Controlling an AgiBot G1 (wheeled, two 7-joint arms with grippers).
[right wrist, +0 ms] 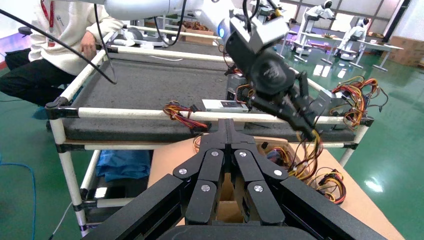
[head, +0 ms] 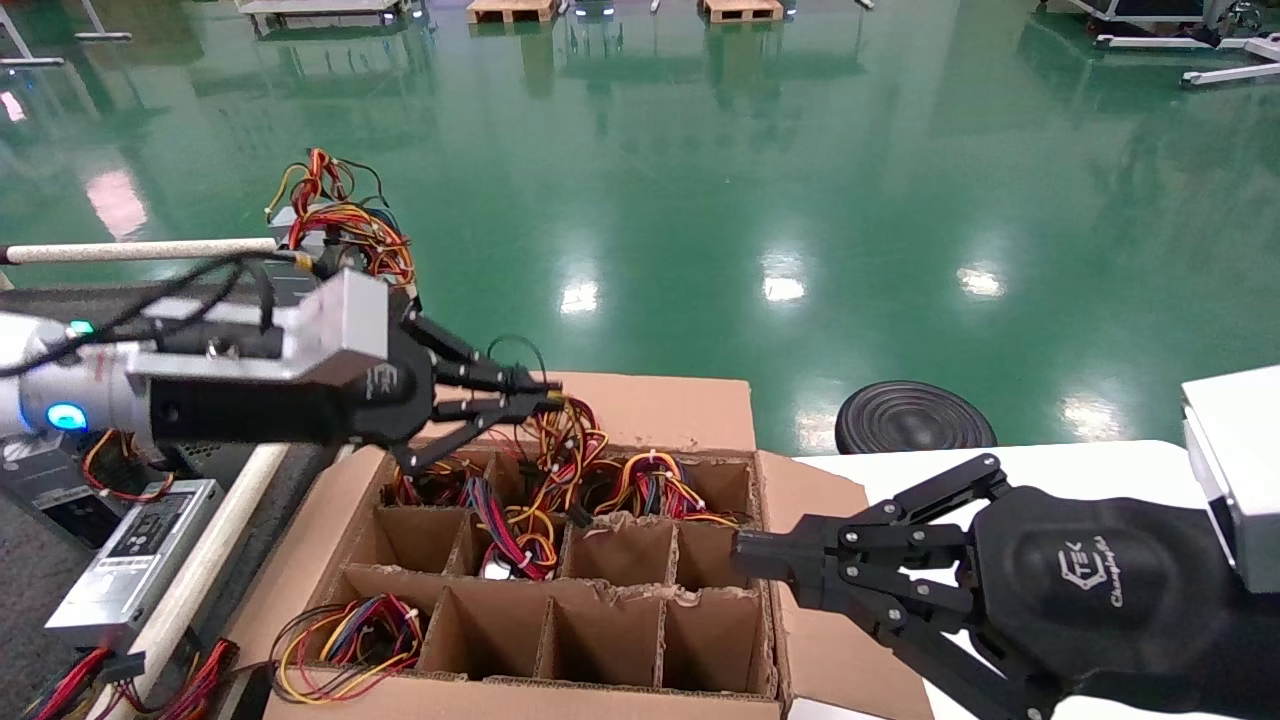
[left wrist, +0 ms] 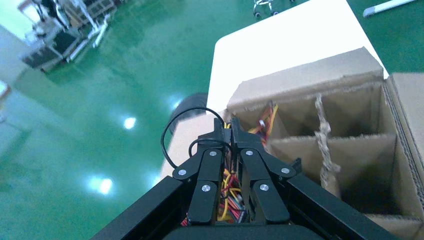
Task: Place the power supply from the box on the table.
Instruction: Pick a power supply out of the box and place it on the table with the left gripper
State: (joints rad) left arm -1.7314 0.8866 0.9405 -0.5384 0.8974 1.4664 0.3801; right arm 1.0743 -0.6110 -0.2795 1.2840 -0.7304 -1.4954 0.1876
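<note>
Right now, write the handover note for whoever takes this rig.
Left gripper: shut on the wire bundle, above the box's far cells.
Right gripper: shut, empty, idle at the box's right wall.
Power supply: case not clearly visible; its wires lead down into a middle cell.
Done: wires gripped.
Left: lift the unit out and set it on the grey table, where other supplies already lie.

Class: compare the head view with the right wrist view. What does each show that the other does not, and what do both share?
Head view only: the round black ribbed disc on the green floor.

Right wrist view only: a seated person in a white top beside the dark grey felt table.

Both: the left claw shut on red, yellow and black wires above the brown cardboard box, and the shut right claw.
</note>
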